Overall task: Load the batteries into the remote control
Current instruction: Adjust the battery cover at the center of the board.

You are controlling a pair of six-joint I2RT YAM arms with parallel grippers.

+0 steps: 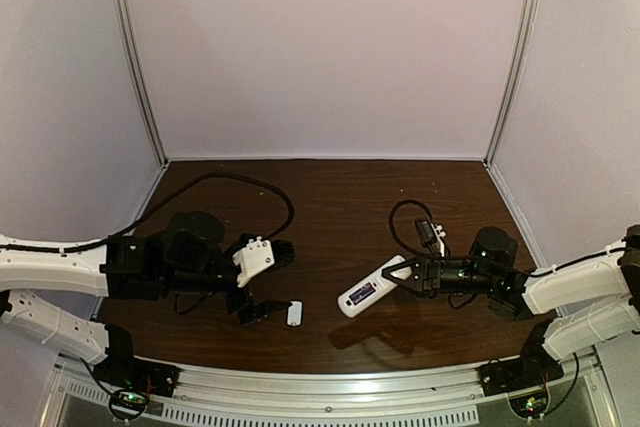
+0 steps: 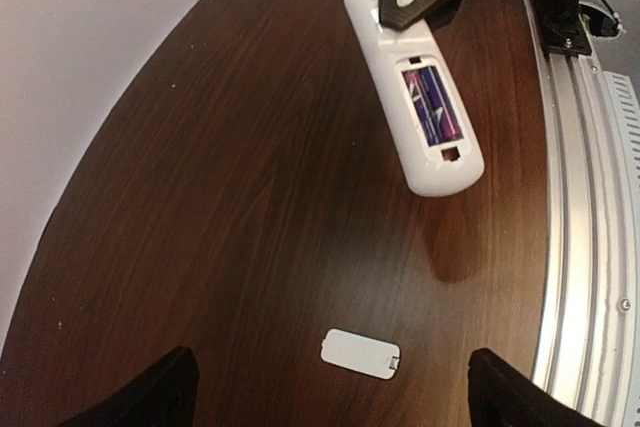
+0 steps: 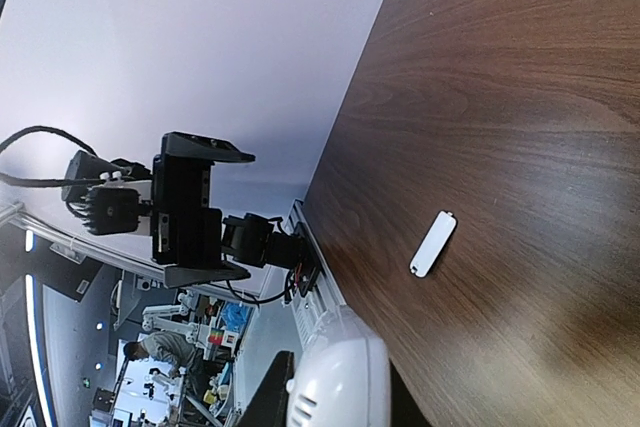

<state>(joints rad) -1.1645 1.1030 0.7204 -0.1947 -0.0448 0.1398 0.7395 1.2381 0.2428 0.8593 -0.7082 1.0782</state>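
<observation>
Remote control (image 2: 415, 87) gripped at one end by right fingers (image 1: 420, 274), held off counter (image 2: 200, 197), well apart from cover (image 2: 360, 353), toward right arm. Batteries (image 2: 432, 104) sat in open bay, facing up. Above cover, left fingers (image 2: 150, 392) spread wide, empty.

Risks, as judged: end-only grip might let remote pivot or tilt, spilling batteries; thin flat cover could skid under pinch.

White cover (image 1: 294, 313) lying on wood table (image 1: 340, 202)
It is resting flat at about 7 o'clock on the table, near the metal rail (image 1: 330, 384).
</observation>
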